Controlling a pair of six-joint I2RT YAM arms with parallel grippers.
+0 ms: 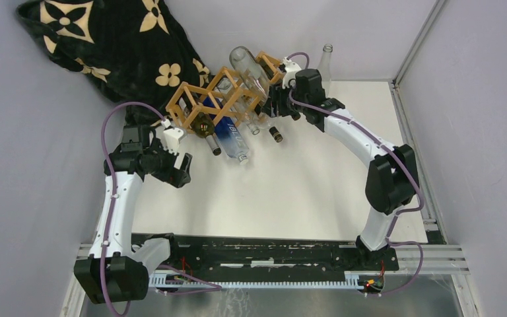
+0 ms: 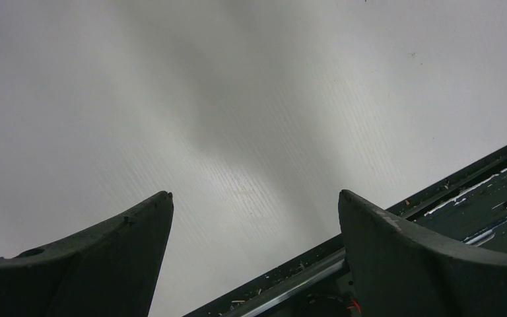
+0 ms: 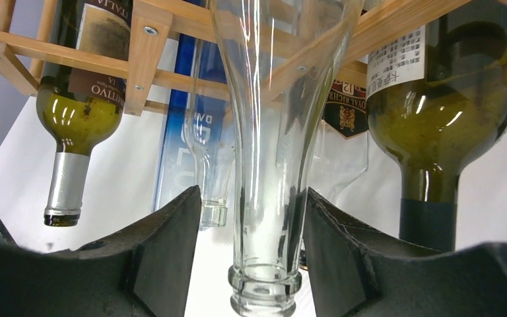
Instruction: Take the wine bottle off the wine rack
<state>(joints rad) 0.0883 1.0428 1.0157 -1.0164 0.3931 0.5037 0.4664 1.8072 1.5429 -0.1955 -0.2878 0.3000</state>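
Right gripper (image 3: 252, 195), at the rack's right end near the far edge of the table (image 1: 317, 185): the jaws stand partly spread, astride the neck of the clear wine bottle (image 3: 264, 132). In the right wrist view a strip of white table shows between one finger (image 3: 171, 244) and the glass. The other finger lies at the glass; contact cannot be told. The neck runs between the fingers, and its lip lies level with them, nearest the camera.

The clear wine bottle lies tilted in a cell of the wine rack (image 1: 198, 99), base high and toward the far wall, neck sloping down to the gripper. The wine rack stands along the far edge of the table, left of centre, beside a black flowered cloth (image 1: 105, 46).

Neighbouring cells hold a green bottle with a silver capsule (image 3: 72, 112), a blue bottle (image 1: 231, 139) and an olive bottle with a dark capsule (image 3: 436, 112), all necks down.

Left gripper (image 1: 179, 168): jaws spread wide, holding nothing, over bare table near the left edge, well apart from the clear wine bottle.

An upright clear bottle (image 1: 327, 63) stands at the far right corner.
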